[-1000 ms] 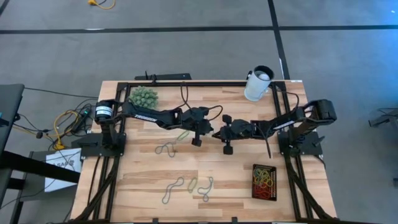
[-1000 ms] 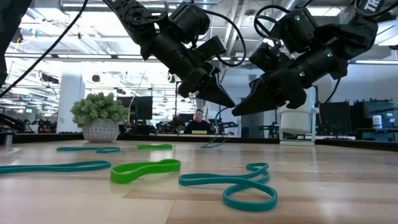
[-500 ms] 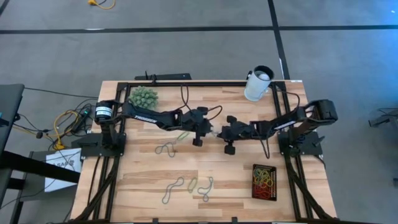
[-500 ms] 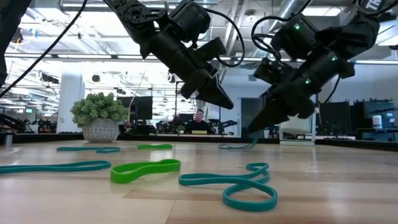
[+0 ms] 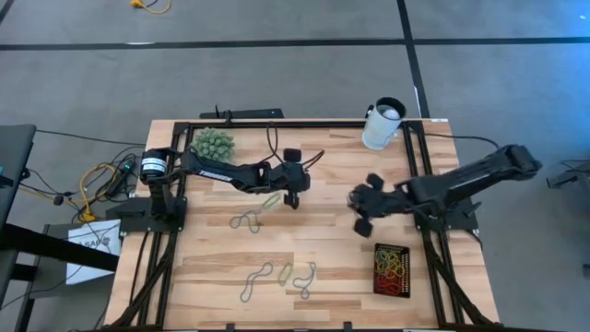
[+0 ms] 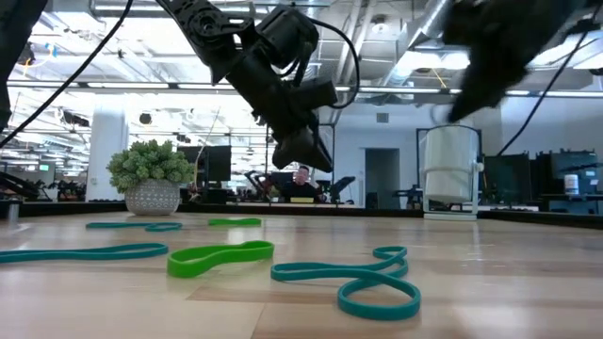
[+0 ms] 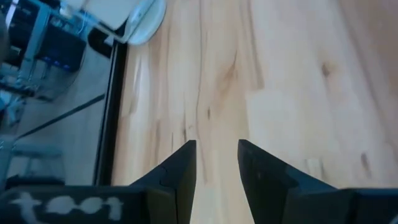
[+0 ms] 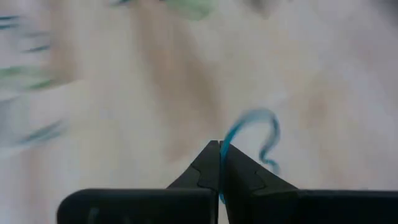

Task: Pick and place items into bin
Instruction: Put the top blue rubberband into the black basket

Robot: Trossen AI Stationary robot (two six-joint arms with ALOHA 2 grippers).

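My right gripper (image 8: 219,163) is shut on a blue rubber band (image 8: 256,124); it hovers above the table's right half (image 5: 356,204), up and left of the black bin (image 5: 378,277), which holds several coloured bands. My left gripper (image 7: 216,154) stands open and empty above the table's middle (image 5: 296,195), high over the boards in the low view (image 6: 309,151). A light green band (image 5: 271,200) and a grey band (image 5: 246,221) lie flat just left of it. More bands (image 5: 256,281), (image 5: 305,277) lie near the front edge. My right gripper pinches the blue band by a short stretch of its loop (image 8: 222,148) between its two fingertips. The rest of the loop curls out loose beyond the fingers, slack and clear of the table.
A green spiky ball in a pot (image 5: 213,143) stands at the far left, a white cup (image 5: 383,124) at the far right. A black frame rail (image 5: 277,124) runs along the far edge. Bare wood lies between the two grippers.
The two grippers met above mid-table on the blue band. My left gripper has opened, let go of it and drawn back a little toward the left. My right gripper, shut on the band, has swung fast toward the right and near side, toward the bin.
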